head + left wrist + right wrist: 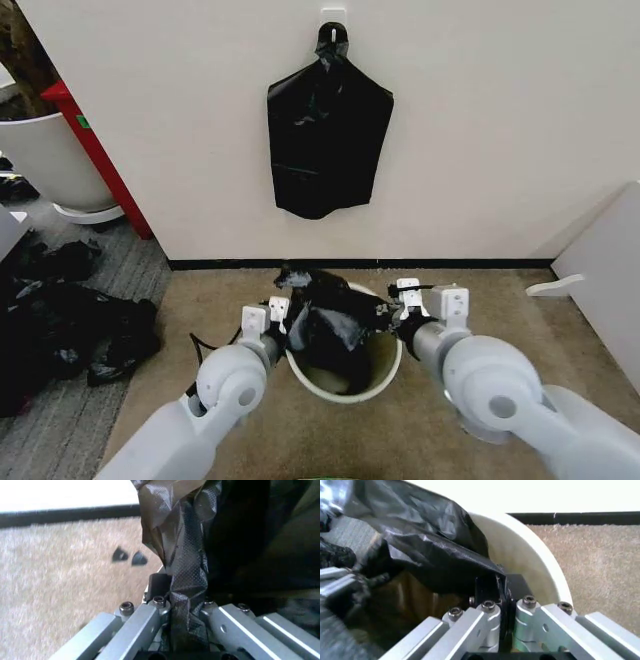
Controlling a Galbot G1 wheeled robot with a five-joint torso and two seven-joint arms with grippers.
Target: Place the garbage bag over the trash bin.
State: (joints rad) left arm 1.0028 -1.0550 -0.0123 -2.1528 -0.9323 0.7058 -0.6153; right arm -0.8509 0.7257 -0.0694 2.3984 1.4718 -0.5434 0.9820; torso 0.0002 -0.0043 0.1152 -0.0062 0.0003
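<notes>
Head view: my left gripper [279, 312] sits at the left side of the trash bin [300, 376], my right gripper [404, 300] at the right side, both about level with the rim; the garbage bag [325, 322] is bunched between them, draped across the bin's mouth and sagging into it, so the film runs side to side from one claw to the other, with the bin just under it. Neither arm looks clearly nearer, they flank it about evenly. A second flat black bag [327, 145] hangs from a wall hook [333, 22] behind, well apart, not what I'm holding. Left wrist view: my left gripper [187, 618] has its jaws pinched narrow on a twisted fold of the garbage bag [187, 547], the film climbing straight away from the fingers, carpet [65, 573] off to one side. Right wrist view: my right gripper [505, 605] is clamped narrow on a thin edge of the garbage bag [425, 543], right at the inner side of the trash bin [530, 570] wall, bag leading off across the mouth toward my left gripper [342, 583]. My guess: the bag's mouth has to spread outward past the rim on both sides
</notes>
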